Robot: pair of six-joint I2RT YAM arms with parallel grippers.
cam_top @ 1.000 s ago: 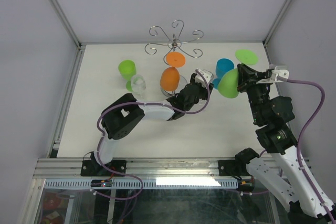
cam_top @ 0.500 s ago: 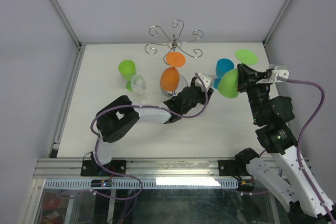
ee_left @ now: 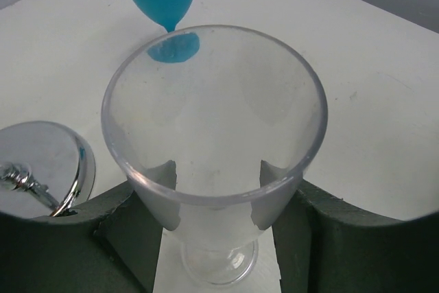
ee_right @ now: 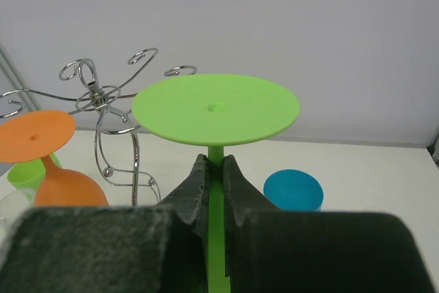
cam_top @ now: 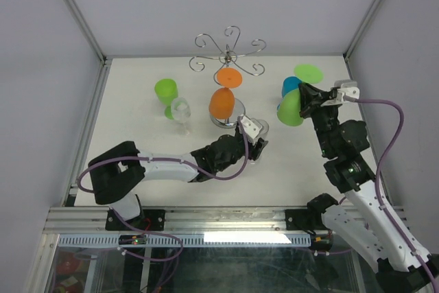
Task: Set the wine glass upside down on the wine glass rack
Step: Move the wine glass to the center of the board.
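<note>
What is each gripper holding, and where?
Right gripper: green wine glass, upside down, by its stem. Left gripper: clear wine glass, by its lower bowl.

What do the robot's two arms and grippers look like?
Both arms are white links with black joints: the left arm, the right arm. A thin purple cable loops along each. The left gripper and right gripper have dark, matte, blunt fingers.
</note>
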